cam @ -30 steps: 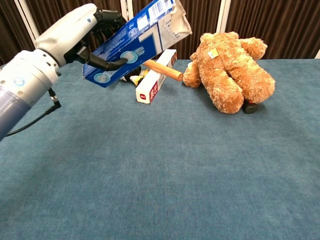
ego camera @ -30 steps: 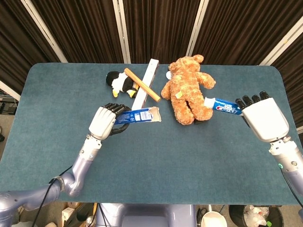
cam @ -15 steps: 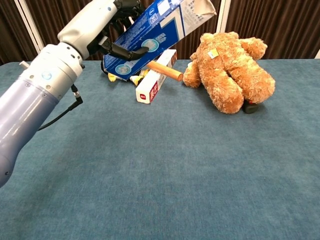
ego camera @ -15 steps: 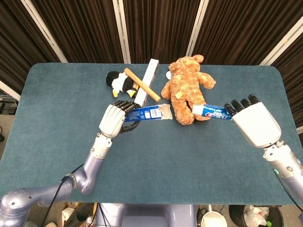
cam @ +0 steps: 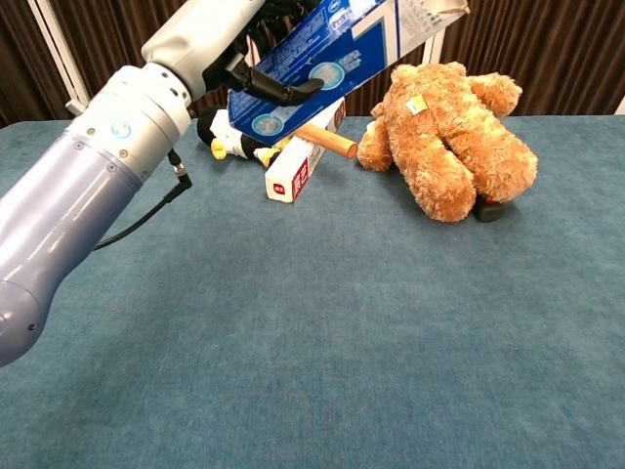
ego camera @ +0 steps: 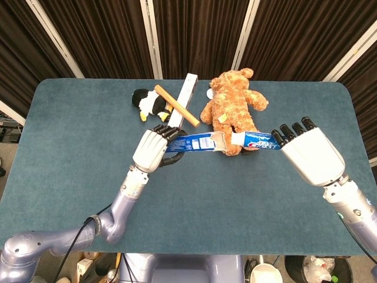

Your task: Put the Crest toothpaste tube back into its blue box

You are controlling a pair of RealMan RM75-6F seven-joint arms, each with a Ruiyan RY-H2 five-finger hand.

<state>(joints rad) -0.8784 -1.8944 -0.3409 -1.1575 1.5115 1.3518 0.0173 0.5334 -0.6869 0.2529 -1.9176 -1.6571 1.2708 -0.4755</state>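
Note:
My left hand [ego camera: 152, 148] grips the blue Crest box [ego camera: 194, 143] near its closed end and holds it tilted above the table, open flap pointing right and up. The same left hand [cam: 225, 39] and blue box [cam: 332, 54] show at the top of the chest view. My right hand [ego camera: 306, 154] holds the Crest toothpaste tube [ego camera: 254, 140] by its tail, white cap end pointing left. The cap end sits right at the box's open mouth, over the teddy bear's legs. The right hand is outside the chest view.
A brown teddy bear [ego camera: 231, 109] lies behind and under the held items. A toy penguin [ego camera: 150, 103], a wooden stick [ego camera: 177, 105] and a white and red box [cam: 298, 164] lie at the back of the blue table [ego camera: 70, 147].
Both hands have moved toward each other. The box went right and the tube went left, closing the gap until the cap end meets the box's open mouth.

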